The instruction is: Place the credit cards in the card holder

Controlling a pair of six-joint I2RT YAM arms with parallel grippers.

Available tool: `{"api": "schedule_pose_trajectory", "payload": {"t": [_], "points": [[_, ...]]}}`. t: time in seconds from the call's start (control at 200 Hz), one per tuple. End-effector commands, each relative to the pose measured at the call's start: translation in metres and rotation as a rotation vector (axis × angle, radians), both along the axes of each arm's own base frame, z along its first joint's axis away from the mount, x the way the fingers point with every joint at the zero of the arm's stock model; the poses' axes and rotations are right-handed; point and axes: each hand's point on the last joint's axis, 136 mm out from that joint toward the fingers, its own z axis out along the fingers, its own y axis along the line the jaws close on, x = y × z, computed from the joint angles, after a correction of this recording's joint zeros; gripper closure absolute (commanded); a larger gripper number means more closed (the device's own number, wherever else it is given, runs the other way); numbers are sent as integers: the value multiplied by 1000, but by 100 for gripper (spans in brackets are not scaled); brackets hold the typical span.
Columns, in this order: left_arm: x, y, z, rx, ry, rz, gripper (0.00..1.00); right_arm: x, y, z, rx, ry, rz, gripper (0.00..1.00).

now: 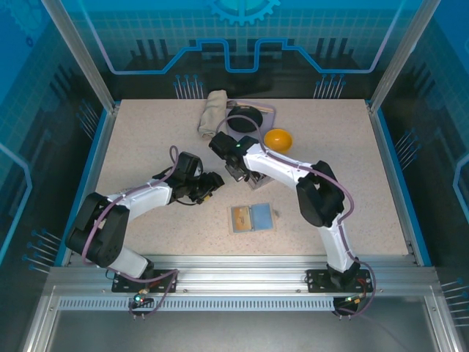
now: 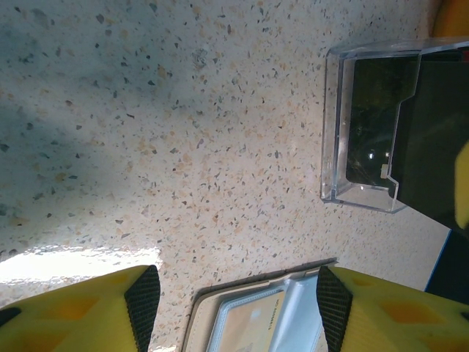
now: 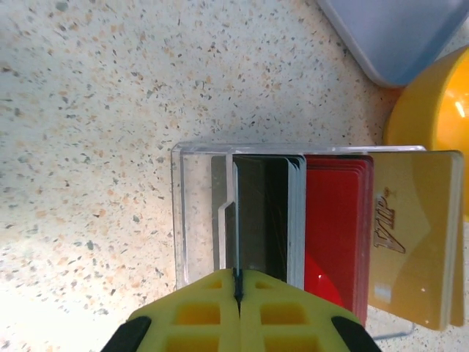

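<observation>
Speckled table (image 1: 146, 147): right gripper (image 3: 237, 277) shut over upright credit cards (image 3: 333, 220) in clear box (image 3: 194, 213), hold uncertain; card holder (image 1: 253, 218) lies open just nearer, long axis left-right, half-open empty left gripper (image 2: 238, 304) at its left

Speckled beige table (image 1: 146, 154), blue rim on its sides. Far edge: rolled pale cloth (image 1: 213, 112), and just beside it a pale grey tray (image 1: 265, 111) with a black disc (image 1: 244, 119) on it. Yellow bowl (image 1: 278, 139) sits near the tray. Clear box (image 3: 194, 220) mid-table, with cards (image 3: 333, 227) standing upright inside. Card holder (image 1: 253, 218) lies open, inside up, near the front, apart from the box.
</observation>
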Motion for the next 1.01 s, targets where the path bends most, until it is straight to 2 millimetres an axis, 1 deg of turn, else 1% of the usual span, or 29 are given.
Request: {"api": "schedule_pose_trajectory", "payload": {"t": [0.0, 0.12, 0.19, 0.235, 0.305, 0.355, 0.445, 0.45, 0.545, 0.72, 0.83, 1.0], "points": [[-1, 4, 6, -8, -14, 6, 38, -1, -6, 15, 52, -6, -29, 95], [-1, 2, 7, -16, -14, -1, 38, 0, -12, 9, 61, 22, -47, 97], [-1, 0, 10, -30, -24, -7, 38, -2, -11, 13, 104, 32, -49, 99], [-1, -2, 13, -44, -34, -14, 38, -5, -9, 20, 150, 38, -55, 100], [0, -7, 23, -76, -61, -31, 38, -13, -7, 38, 268, 46, -64, 100], [3, -13, 33, -115, -92, -50, 37, -17, -5, 51, 359, 49, -72, 100], [6, -24, 52, -191, -148, -85, 36, -28, -10, 70, 561, 86, -110, 100], [6, -24, 53, -195, -150, -87, 36, -29, -9, 75, 592, 88, -109, 100], [8, -36, 73, -275, -200, -129, 35, -41, -17, 87, 809, 138, -151, 100], [13, -56, 111, -429, -280, -205, 33, -52, -29, 110, 1189, 206, -206, 100], [16, -66, 126, -499, -307, -241, 33, -57, -34, 120, 1314, 232, -224, 100], [16, -82, 137, -545, -321, -298, 34, -60, -33, 127, 1403, 260, -227, 100]]}}
